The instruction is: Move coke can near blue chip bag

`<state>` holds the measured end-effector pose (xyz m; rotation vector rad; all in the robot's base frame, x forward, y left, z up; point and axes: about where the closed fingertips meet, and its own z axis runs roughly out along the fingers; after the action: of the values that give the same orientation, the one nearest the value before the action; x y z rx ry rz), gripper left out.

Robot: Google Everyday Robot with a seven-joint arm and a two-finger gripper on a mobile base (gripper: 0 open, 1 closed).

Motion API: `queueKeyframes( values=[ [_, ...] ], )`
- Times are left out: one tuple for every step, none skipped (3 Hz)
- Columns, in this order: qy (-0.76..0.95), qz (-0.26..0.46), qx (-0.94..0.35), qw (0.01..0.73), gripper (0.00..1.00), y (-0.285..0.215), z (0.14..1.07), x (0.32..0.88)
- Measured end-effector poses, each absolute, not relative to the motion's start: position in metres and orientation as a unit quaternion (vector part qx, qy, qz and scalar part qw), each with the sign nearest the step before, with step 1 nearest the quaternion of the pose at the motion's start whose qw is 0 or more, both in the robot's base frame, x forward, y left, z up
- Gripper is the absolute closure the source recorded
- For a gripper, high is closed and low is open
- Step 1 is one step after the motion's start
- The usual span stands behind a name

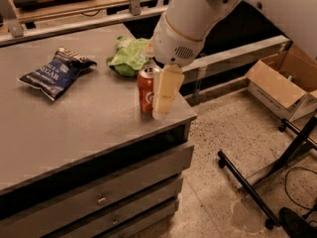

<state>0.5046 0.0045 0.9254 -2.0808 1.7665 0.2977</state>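
Observation:
The coke can point(145, 90) stands upright near the front right corner of the grey table point(74, 128). The blue chip bag point(53, 72) lies flat at the table's far left, well apart from the can. My gripper point(161, 105) hangs down from the white arm at the can's right side. Its cream-coloured part overlaps the can's right edge and is well above the table top. The can's right side is hidden behind it.
A light green chip bag point(128, 57) lies just behind the can. The table's right edge is close to the can, with drawers point(104, 197) below. On the floor at the right are a cardboard box point(280, 86) and black stand legs point(257, 182).

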Motion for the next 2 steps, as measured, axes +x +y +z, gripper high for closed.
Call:
queueKeyframes(
  values=[
    [0.647, 0.118, -0.73, 0.189, 0.0, 0.0011, 0.916, 0.5082],
    [0.666, 0.137, -0.71, 0.183, 0.0, -0.0018, 0.9069, 0.5142]
  ],
)
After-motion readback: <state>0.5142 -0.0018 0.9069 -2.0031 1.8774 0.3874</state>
